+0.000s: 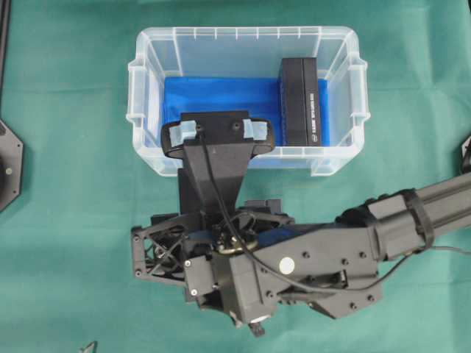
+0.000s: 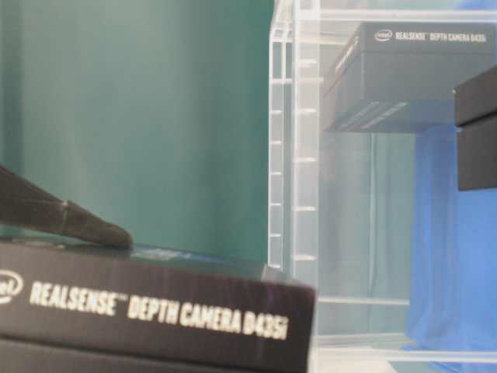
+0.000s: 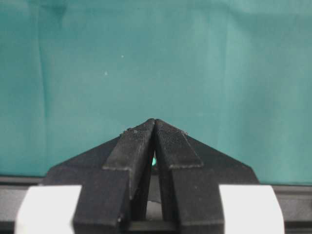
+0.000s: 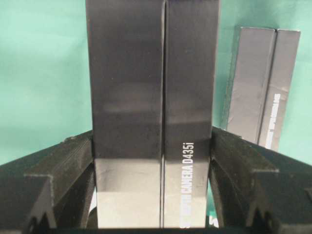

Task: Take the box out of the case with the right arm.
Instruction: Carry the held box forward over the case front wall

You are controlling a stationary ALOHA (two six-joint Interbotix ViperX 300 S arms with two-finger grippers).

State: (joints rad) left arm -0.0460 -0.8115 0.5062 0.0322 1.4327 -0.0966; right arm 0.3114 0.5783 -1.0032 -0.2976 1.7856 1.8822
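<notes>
box (image 4: 151, 112) stands upright between the fingers (image 4: 73, 161) of the right hand (image 4: 151, 139), which press on its two long sides and grip it, spread to the box's width. in the right wrist view only green desk (image 4: 44, 73) shows behind it, with no blue, so it is outside the case. from overhead it is hidden under the right arm (image 1: 412, 213), which reaches in from the right and across the middle, just on the near side of the case.

a second box (image 4: 261, 83) stands on a narrow side on the green cloth, near the held one but apart from it.

the left hand (image 3: 154, 126) is closed, its tips meeting over bare cloth with nothing between them.

farther back, the case (image 1: 147, 140) sits on the desk, clear-walled with a blue lining (image 1: 221, 95). a third box (image 1: 299, 99) is inside it, by the right wall.
</notes>
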